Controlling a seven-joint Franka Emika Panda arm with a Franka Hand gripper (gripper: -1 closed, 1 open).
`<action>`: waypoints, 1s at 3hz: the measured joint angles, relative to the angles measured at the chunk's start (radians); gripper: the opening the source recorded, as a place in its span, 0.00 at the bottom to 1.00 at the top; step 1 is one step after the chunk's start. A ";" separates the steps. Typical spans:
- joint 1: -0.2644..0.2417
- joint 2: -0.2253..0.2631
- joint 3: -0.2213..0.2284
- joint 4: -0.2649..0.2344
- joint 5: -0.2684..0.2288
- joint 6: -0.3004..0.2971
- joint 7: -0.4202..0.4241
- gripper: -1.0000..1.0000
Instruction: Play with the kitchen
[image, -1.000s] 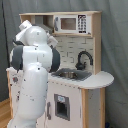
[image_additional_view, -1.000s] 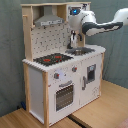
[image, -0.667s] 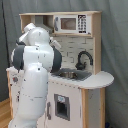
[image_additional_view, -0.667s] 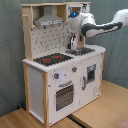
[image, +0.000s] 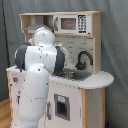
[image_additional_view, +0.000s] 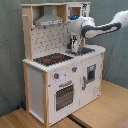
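My claw (image_additional_view: 75, 46), finger state indiscernible, hangs over the sink side of the tall pale-wood and white toy kitchen (image_additional_view: 60, 85), right of the black-red stovetop (image_additional_view: 51, 59). Risk: descending blind, I may strike the curved black faucet (image: 83, 58).

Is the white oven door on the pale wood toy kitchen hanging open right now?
No, in the second exterior view the oven door sits flush against the kitchen front.

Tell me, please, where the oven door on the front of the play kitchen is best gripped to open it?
Probably by the horizontal bar handle along the top of the oven door, approached from the kitchen's front. The bar stands off the panel, so fingers could close over and under it.
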 joint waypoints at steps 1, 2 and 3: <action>-0.037 -0.001 0.003 -0.031 0.075 0.054 -0.005 1.00; -0.098 0.005 0.008 -0.045 0.122 0.090 -0.056 1.00; -0.111 0.006 0.013 -0.081 0.161 0.126 -0.133 1.00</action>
